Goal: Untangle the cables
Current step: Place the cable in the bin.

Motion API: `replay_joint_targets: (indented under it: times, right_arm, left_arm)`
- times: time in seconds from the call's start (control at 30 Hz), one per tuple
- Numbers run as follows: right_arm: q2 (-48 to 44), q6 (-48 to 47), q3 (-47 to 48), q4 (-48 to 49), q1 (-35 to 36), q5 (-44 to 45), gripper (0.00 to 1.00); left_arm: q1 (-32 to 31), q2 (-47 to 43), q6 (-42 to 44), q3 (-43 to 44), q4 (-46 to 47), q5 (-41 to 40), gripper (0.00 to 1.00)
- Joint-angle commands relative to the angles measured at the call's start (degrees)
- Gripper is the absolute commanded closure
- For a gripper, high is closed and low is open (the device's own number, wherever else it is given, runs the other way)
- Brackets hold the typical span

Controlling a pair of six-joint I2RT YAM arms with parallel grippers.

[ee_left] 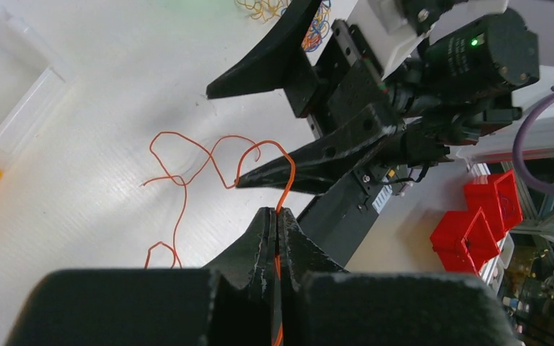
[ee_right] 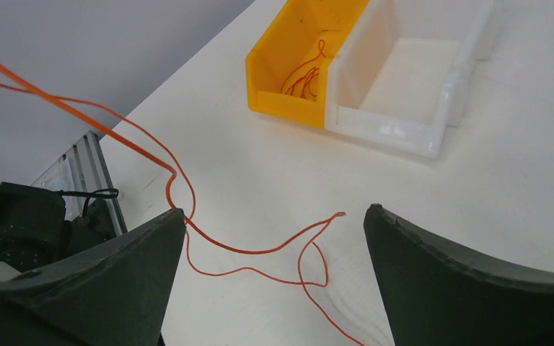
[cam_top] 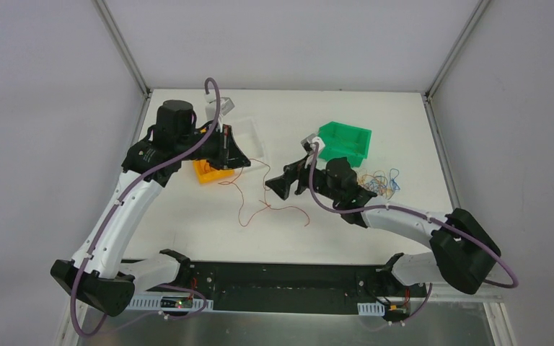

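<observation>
Cable (cam_top: 281,209) central on table (cam_top: 187,231), off edges

High view from near edge, close wrist views low over table (cam_top: 187,234), all sharing orange cable (ee_right: 256,251)

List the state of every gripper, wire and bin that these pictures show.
Left gripper: shut on the thin orange wire.
Right gripper: open, holding nothing.
Thin orange wire: pinched partway along, both sides trailing onto the white table.
Clump of coloured wires: bunched together.
Yellow plastic bin: holds a few orange wires.
Clear plastic bin: empty.
Green plastic bin: contents hidden.
</observation>
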Motion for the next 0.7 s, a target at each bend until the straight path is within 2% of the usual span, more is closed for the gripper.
replay_joint_targets:
  times: [0.0, 0.2, 0.33, 0.4, 0.57, 0.67]
  right_arm:
    - [3.66, -4.70, 1.77, 13.45, 2.74, -3.15, 0.02]
    - [9.07, -3.84, 1.31, 21.18, 7.65, -3.04, 0.03]
    - [12.47, -5.47, 3.74, 21.05, 11.38, 0.96, 0.05]
    - [14.30, -7.30, 5.63, 19.63, 13.63, 6.59, 0.06]
    - [21.01, -16.46, 10.88, 20.15, 21.56, 33.90, 0.07]
    - [25.38, -17.32, 13.97, 20.68, 23.92, 38.73, 0.07]
  left_arm:
    - [-0.32, -0.76, -0.06, 3.00, -0.36, 2.27, 1.00]
    - [-0.34, 0.11, -1.81, 3.74, -0.36, 0.38, 1.00]
    - [-0.32, 0.47, -2.33, 4.07, -0.42, -0.52, 1.00]
    - [-0.32, 0.67, -2.91, 4.28, -0.36, -1.03, 1.00]
    - [-0.32, 0.78, -7.81, 3.40, 0.65, -7.27, 1.00]
    - [-0.33, 1.12, -11.53, 2.19, 2.99, -8.07, 1.00]
